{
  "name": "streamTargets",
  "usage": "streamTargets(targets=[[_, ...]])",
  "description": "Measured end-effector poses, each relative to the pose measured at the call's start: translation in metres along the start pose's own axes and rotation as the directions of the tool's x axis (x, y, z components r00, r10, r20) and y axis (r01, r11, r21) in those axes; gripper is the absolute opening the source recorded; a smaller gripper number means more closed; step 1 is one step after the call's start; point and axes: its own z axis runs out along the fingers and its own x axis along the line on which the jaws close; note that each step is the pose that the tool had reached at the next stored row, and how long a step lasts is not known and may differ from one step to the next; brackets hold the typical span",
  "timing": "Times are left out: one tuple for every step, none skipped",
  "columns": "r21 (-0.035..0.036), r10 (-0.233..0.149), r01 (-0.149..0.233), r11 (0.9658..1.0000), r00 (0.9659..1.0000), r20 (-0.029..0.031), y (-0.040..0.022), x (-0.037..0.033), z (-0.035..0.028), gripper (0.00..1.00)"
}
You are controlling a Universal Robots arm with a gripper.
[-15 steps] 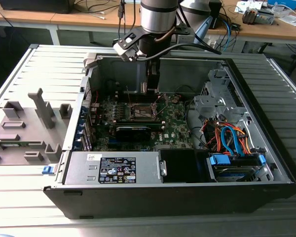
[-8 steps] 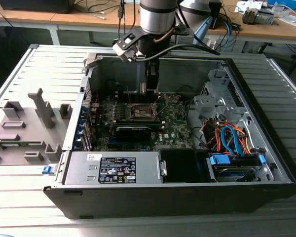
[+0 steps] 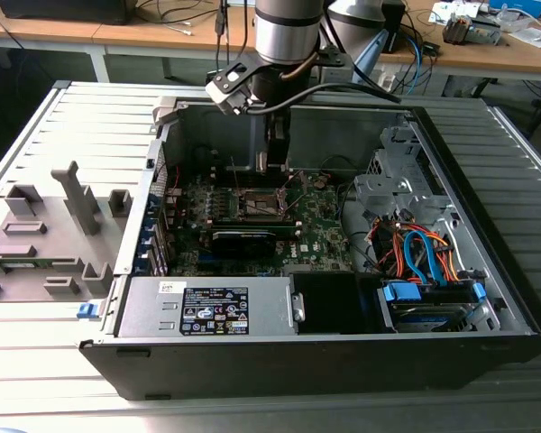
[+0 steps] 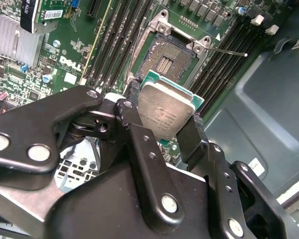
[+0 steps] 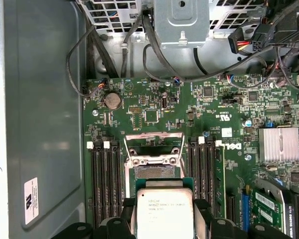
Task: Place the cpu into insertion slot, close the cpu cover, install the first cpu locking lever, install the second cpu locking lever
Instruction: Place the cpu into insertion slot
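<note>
1. The gripper [image 3: 270,167] hangs from the arm into an open computer case [image 3: 487,262]. The case lies on its side on a ribbed metal bench [image 3: 36,370].
2. The black fingers [image 4: 192,137] are closed partway onto the cpu [image 4: 165,110]. They pinch it by two opposite edges, with its silvery metal top facing the camera in both wrist views.
3. The cpu [image 5: 164,214] is held in the air, clear of the board. It sits just beside the insertion slot [image 5: 157,173] and overlaps one edge of it in the first wrist view.
4. The insertion slot [image 4: 167,57] is bare, and its brownish-gold contact field is exposed inside the dark rim.
5. The cpu cover [image 5: 153,142] is swung open, standing up from the slot's edge farthest from the cpu.
6. A thin wire locking lever [image 4: 229,52] juts out sideways from the slot's rim and is not latched down.
7. The slot sits on the green motherboard [image 5: 209,114], between two banks of long black memory slots [image 5: 104,179].
8. A finned silver heatsink [image 5: 278,144] stands on the board well apart from the slot.
9. Inside the case, a grey power supply [image 3: 212,311] lies along the edge nearest the exterior camera, and blue and orange cables [image 3: 419,253] run toward the exterior view's right.
10. A grey fixture block [image 3: 45,234] rests on the bench at the exterior view's left, beside the case.
</note>
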Motion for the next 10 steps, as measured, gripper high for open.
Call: streamTargets(targets=[[0.0,0.0,0.0,1.0,1.0,0.0,-0.0001,0.0,0.0012,0.55],[0.0001,0.0,0.0,1.0,1.0,0.0001,-0.0002,0.0,0.0021,0.55],[0.0001,0.0,0.0,1.0,1.0,0.0002,-0.0003,0.0,0.0026,0.55],[0.0,0.0,0.0,1.0,1.0,0.0002,-0.0003,0.0,0.0032,0.55],[0.0001,0.0,0.0,1.0,1.0,0.0004,-0.0004,0.0,0.0044,0.55],[0.0,0.0,0.0,1.0,1.0,0.0003,-0.0005,0.0001,0.0059,0.55],[0.0001,0.0,0.0,1.0,1.0,0.0003,-0.0005,0.0001,0.0067,0.55],[0.0001,-0.001,0.001,1.0,1.0,0.0003,-0.0005,0.0001,0.0077,0.55],[0.0,-0.004,0.004,1.0,1.0,0.0004,-0.0005,0.0001,0.0091,0.55],[-0.0002,-0.011,0.011,0.9999,0.9999,0.0007,-0.0005,0.0001,0.0099,0.55]])
